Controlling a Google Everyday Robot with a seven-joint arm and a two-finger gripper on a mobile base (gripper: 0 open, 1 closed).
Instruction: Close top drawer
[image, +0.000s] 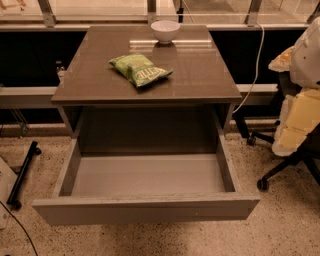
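One open top drawer (145, 207); jaws open at the right edge.

An office, it seems; a castored swivel chair (282, 167) beside a grey cabinet (100, 75) on speckled flooring (280, 225).

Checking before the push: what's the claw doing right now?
Claw: open, at the right edge of the view. The drawer stands open.

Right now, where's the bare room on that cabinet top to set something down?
The cabinet top is bare right of the green chip bag, left of it, and along the front edge. It's crowded mid-back, where the white bowl sits behind the bag. The open top drawer shows nothing inside. The gripper is in view at the right edge.
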